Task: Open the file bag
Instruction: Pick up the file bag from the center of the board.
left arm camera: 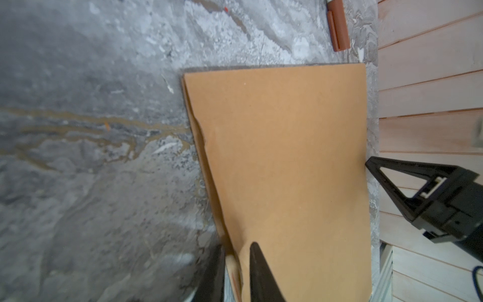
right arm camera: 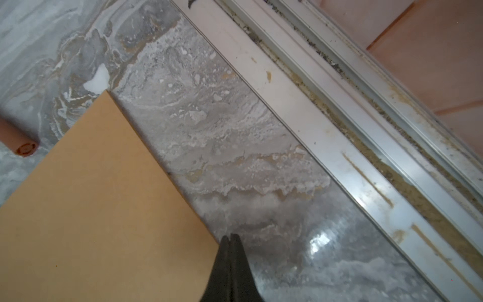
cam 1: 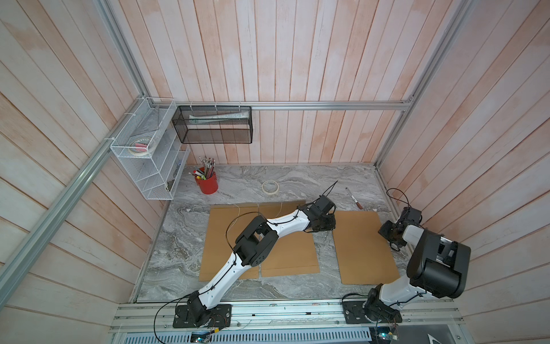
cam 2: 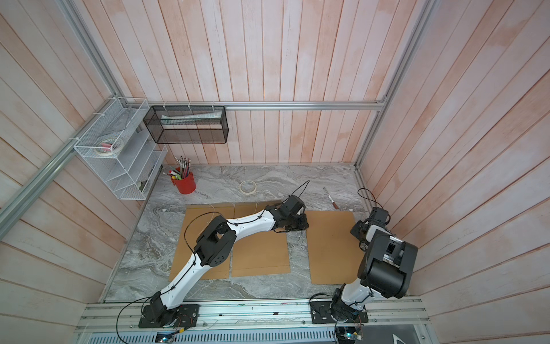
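File bag [left arm camera: 282,157] edge is being pinched by left gripper [left arm camera: 237,247], lower centre; jaws of right gripper [right arm camera: 231,236] are being held together beside it.

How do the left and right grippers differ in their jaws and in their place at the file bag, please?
The left gripper has its jaws slightly apart with one edge of the file bag between them, seemingly pinched; the right gripper is shut on nothing, tips together. The left gripper is reached out over the middle of the table; the right gripper sits close to the side wall. Both are at the same bag, at opposite edges.
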Motion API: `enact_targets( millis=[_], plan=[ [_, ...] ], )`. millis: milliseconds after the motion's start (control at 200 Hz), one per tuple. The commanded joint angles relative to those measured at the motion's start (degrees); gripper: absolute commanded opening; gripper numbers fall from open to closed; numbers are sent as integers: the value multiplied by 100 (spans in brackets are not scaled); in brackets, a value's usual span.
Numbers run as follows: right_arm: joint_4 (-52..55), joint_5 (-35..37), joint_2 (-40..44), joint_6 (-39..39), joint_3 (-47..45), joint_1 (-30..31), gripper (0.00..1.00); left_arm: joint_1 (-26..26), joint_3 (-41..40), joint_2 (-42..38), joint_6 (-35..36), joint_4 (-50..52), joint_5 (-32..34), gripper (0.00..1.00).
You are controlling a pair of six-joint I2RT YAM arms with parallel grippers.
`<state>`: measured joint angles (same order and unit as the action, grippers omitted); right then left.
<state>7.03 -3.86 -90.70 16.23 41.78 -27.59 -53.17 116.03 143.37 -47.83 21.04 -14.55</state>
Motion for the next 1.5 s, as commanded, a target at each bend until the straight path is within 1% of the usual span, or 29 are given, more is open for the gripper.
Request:
enact_targets(
  millis=[0, 105, 345, 500, 655, 820, 1055, 1200, 1390, 1496],
  plan=[
    [246, -51, -236, -83, 42, -22, 0, 2, -77, 227, -15, 181, -30, 21],
    [262, -105, -299, -94, 41, -27, 0, 4, -109, 217, -20, 148, -40, 21],
    [343, -229, -379, -143, 85, -23, 0, -1, 12, 226, -49, 84, -88, 29],
    [352, -305, -362, -143, 94, -21, 0, -1, 230, 342, -51, 163, -105, 29],
    [344, -344, -318, -140, 92, -27, 0, -1, 308, 420, -68, 182, -136, 24],
    [317, -395, -334, -149, 67, -20, 0, -5, 367, 470, -68, 181, -153, 24],
    [317, -458, -379, -157, 74, -26, 0, -45, 696, 660, -51, 321, -203, 24],
    [308, -476, -387, -167, 81, -28, 0, -53, 737, 676, -42, 339, -198, 22],
    [314, -487, -387, -175, 87, -28, 0, -50, 714, 659, -33, 344, -168, 16],
    [316, -476, -390, -175, 93, -27, 0, -45, 678, 618, -25, 340, -107, 10]
  ],
)
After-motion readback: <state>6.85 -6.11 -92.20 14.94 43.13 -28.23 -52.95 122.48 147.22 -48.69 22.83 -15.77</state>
